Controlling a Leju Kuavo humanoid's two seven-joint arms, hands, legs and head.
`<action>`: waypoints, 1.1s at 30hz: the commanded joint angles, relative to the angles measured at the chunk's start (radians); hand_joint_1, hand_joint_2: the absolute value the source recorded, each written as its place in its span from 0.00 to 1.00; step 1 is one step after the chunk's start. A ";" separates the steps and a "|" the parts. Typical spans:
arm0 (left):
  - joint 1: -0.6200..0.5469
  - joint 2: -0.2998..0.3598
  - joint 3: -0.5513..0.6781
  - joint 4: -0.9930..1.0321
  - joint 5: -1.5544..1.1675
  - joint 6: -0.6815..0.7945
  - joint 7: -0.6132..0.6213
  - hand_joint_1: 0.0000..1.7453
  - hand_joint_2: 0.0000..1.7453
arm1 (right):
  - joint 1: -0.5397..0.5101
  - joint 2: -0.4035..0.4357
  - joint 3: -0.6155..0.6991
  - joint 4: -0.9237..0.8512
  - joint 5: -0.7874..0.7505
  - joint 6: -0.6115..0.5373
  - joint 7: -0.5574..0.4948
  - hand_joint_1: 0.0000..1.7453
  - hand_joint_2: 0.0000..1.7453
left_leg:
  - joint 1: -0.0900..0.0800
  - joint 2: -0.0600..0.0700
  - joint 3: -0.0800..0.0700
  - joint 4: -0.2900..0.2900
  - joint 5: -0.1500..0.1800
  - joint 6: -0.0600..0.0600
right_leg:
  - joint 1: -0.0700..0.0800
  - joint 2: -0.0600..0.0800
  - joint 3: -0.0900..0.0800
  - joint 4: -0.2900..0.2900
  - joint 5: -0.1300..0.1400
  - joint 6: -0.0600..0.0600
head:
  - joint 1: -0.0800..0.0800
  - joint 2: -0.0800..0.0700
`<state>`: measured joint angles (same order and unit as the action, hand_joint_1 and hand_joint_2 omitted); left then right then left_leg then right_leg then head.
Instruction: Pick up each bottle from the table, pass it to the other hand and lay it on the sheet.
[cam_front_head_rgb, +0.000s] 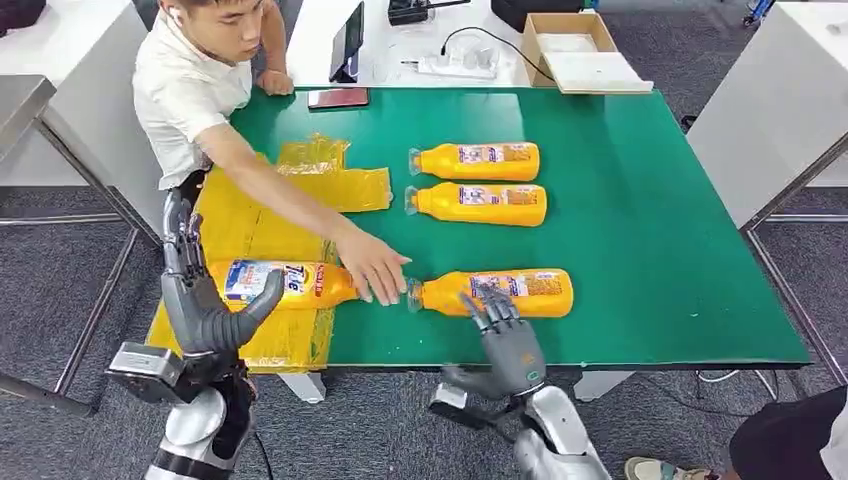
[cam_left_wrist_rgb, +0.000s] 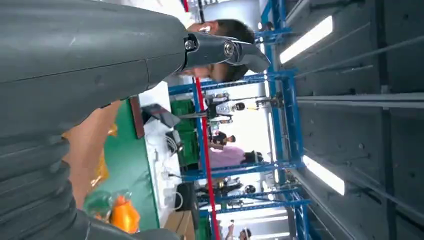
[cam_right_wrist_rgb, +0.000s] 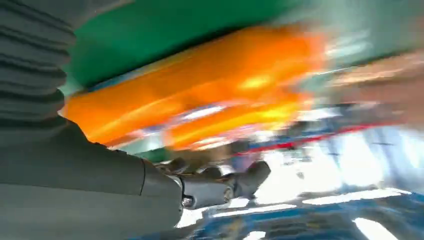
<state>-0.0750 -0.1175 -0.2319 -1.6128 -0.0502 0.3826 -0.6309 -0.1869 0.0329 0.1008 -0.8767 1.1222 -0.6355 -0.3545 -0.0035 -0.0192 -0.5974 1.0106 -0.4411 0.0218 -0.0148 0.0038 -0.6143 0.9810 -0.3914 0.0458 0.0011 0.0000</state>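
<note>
My right hand (cam_front_head_rgb: 505, 335) hovers with fingers apart over the nearest bottle (cam_front_head_rgb: 495, 292), lying on the green table (cam_front_head_rgb: 650, 250). My left hand (cam_front_head_rgb: 205, 310) is empty, fingers apart. The bottle looks full, stiff and smooth; I would grasp its middle.

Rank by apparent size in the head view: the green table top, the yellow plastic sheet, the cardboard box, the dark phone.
1. Green table top
2. Yellow plastic sheet
3. Cardboard box
4. Dark phone

The box and phone sit farther from the camera.
</note>
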 joint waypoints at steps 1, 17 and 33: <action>0.052 0.019 -0.096 -0.055 -0.051 0.036 0.003 0.00 1.00 | -0.128 -0.087 -0.052 0.273 0.045 -0.010 0.137 0.00 1.00 | 0.000 0.002 0.004 0.000 -0.002 -0.001 | 0.001 0.001 0.005 -0.001 -0.001 -0.001 | 0.002 0.000; 0.057 0.018 -0.104 -0.040 -0.046 0.026 0.031 0.00 1.00 | -0.208 -0.145 -0.039 0.314 0.137 -0.023 0.287 0.00 1.00 | -0.001 0.003 0.006 -0.001 -0.001 0.001 | -0.001 0.000 0.005 -0.002 0.001 0.001 | 0.000 0.000; -0.015 0.012 -0.133 0.027 0.007 -0.031 0.040 0.00 1.00 | -0.314 -0.036 -0.014 0.502 -0.017 0.255 0.109 0.00 1.00 | 0.000 0.006 0.007 -0.001 -0.001 0.000 | 0.000 0.001 0.007 -0.002 0.001 -0.001 | 0.001 0.000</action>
<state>-0.0292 -0.1171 -0.3353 -1.6682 -0.0690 0.3685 -0.5959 -0.4414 -0.0698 0.0748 -0.5451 1.1913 -0.5445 -0.1540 -0.0053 -0.0158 -0.5937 1.0107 -0.4408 0.0236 -0.0165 0.0048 -0.6116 0.9804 -0.3897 0.0479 0.0019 -0.0004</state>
